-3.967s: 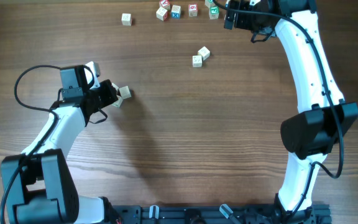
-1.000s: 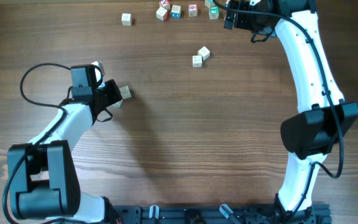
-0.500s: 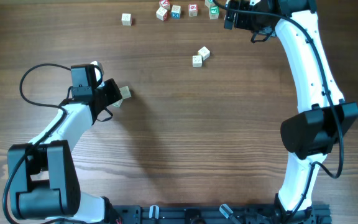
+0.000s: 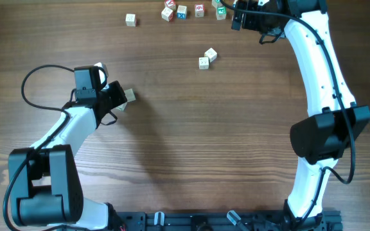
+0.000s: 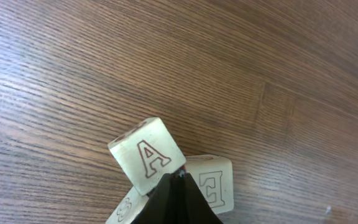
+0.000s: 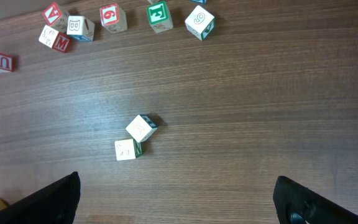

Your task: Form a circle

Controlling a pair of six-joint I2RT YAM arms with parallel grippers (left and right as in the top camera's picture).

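Observation:
Three pale wooden cubes sit tightly together: one with an A point(image 5: 146, 155), one with an E point(image 5: 213, 180) and one with a flower mark point(image 5: 124, 210). My left gripper point(image 5: 178, 186) is shut, and its pointed tip rests in the gap where the three meet, touching them but holding none. In the overhead view the left gripper point(image 4: 113, 97) hides part of this group point(image 4: 128, 95). My right gripper point(image 6: 182, 205) is open above bare wood, far from the group, at the table's far edge point(image 4: 236, 16). No ring of cubes shows.
Two cubes point(image 4: 207, 58) lie touching in the upper middle, also seen in the right wrist view point(image 6: 135, 138). A row of coloured letter cubes point(image 4: 191, 11) lines the far edge. A lone cube point(image 4: 130, 20) sits to their left.
Since the earliest frame my left wrist has shifted slightly right and away from me, its tip staying at the cube group. Over the last second nothing has moved. The right arm is still.

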